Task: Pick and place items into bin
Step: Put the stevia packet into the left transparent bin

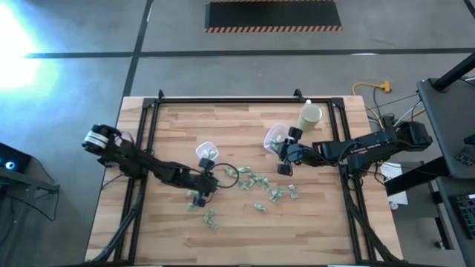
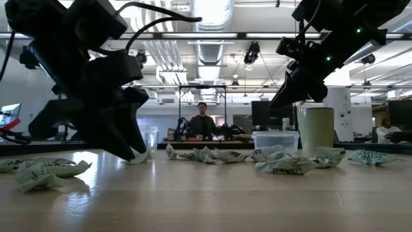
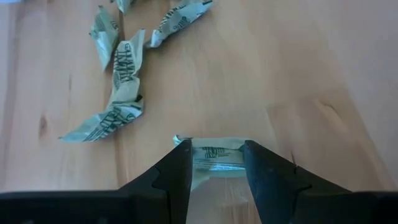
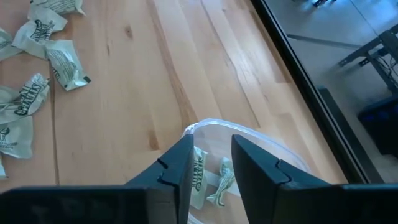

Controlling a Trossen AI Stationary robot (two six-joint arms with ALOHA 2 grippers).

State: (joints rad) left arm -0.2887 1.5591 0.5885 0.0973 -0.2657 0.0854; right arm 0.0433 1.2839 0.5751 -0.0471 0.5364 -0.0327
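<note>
Pale wood table (image 1: 245, 230), scattered green wrappers (image 1: 260, 185), workshop behind.

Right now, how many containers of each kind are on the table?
Clear plastic tubs: 2
Cream-coloured cup: 1
Total: 3

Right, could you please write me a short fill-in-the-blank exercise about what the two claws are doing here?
1. The left claw is partly open over one wrapped piece lying on the ____.
2. The right claw is open above a clear ____ with dropped pieces inside.
3. The cream cup stands ____, not tipped over.
Missing words: table; tub; upright.
</note>
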